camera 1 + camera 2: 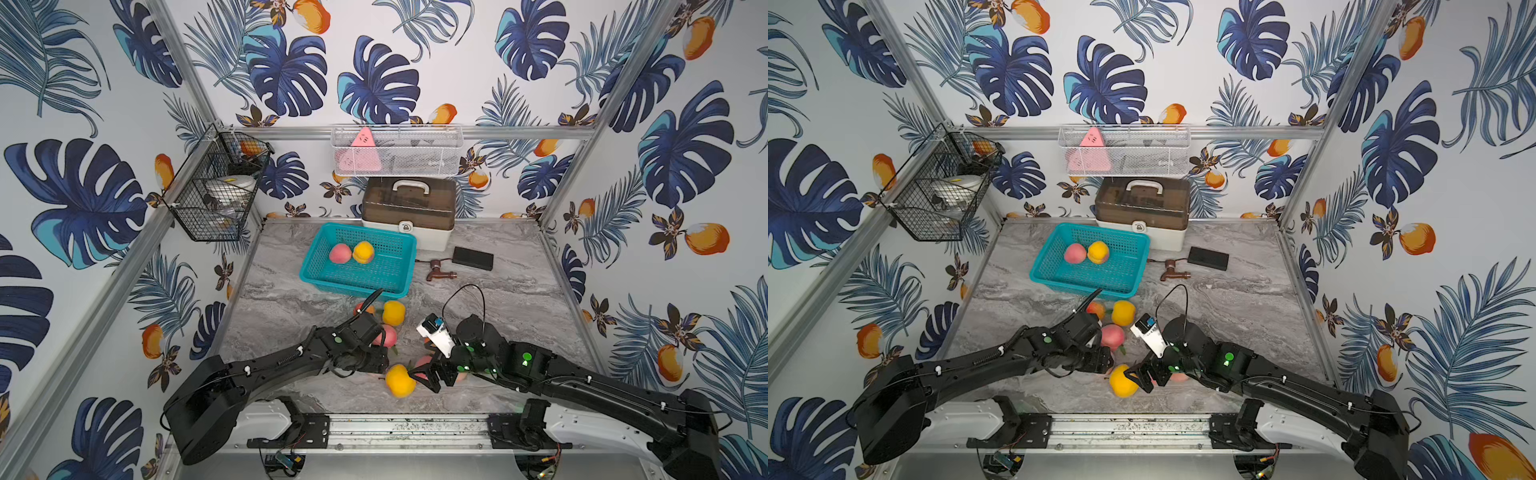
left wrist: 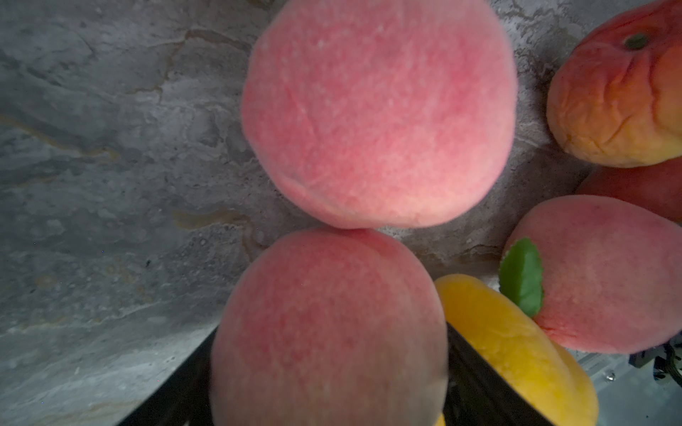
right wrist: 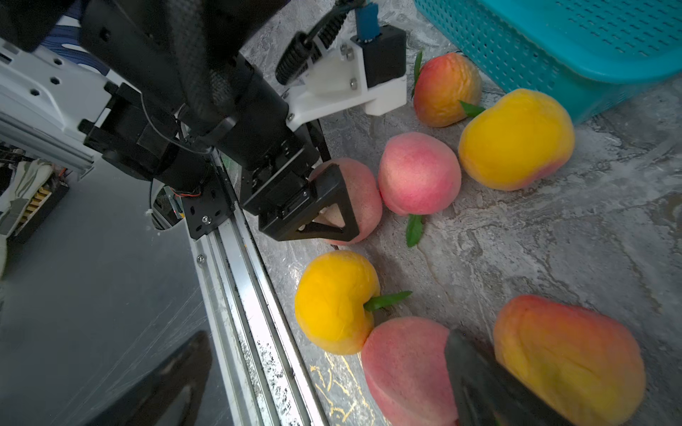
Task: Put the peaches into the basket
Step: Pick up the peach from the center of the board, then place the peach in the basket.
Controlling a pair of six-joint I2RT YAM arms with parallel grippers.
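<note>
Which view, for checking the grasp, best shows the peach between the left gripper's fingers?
Left wrist: the pink peach sits close, a finger on each side. Right wrist shows it half behind one finger; top views mostly hide it under the arm.

Only two dark, blurred fingers of the left end effector showed in its wrist view. They flanked a pink peach that was soft-focused and cut off by the frame's edge. Whether they gripped it could not be told. In both top views the left arm hid that peach almost wholly.

In the right wrist view, one blurred finger of the right end effector masked part of an orange-red peach. A second pink peach ran off the frame.

Under the right arm, another peach showed only a sliver. The black wire basket held contents unreadable through its mesh.
</note>
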